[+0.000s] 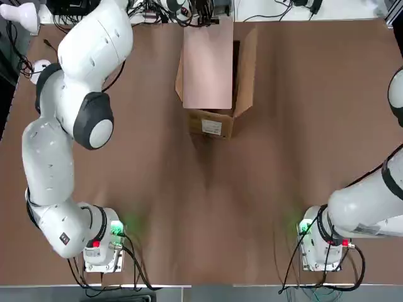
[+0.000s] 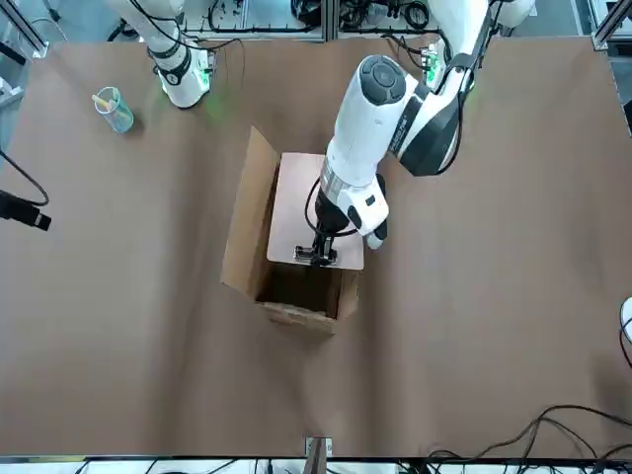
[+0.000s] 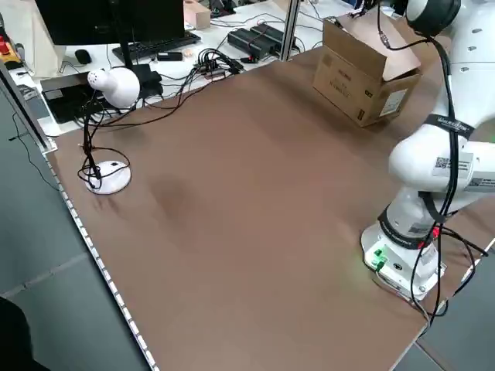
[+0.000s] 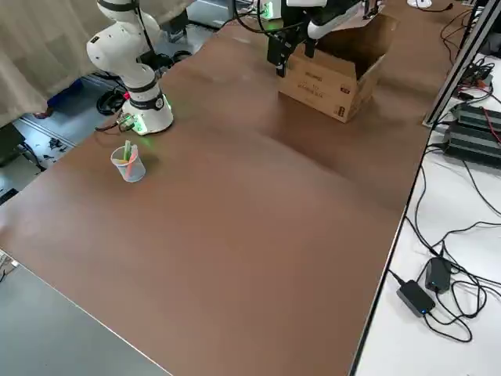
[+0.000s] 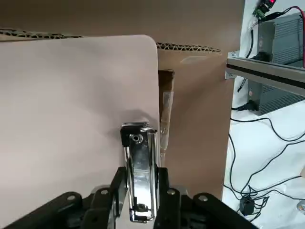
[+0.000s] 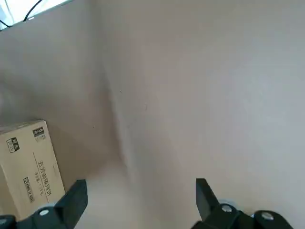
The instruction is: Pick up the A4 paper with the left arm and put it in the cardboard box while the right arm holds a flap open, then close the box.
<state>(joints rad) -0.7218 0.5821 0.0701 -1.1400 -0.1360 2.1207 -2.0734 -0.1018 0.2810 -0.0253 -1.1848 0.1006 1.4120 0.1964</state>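
The A4 paper is a pinkish sheet lying slanted over the open top of the cardboard box, covering most of the opening. My left gripper is at the box's far end, shut on the silver clip at the sheet's short edge. A dark strip of the opening shows below the clip. One long flap stands upright beside the sheet. My right gripper is open and holds nothing. It hangs in the air well away from the box, touching no flap.
A clear cup with pens stands near the right arm's base. A white desk lamp sits at the table's left edge. Cables and equipment line the far edge behind the box.
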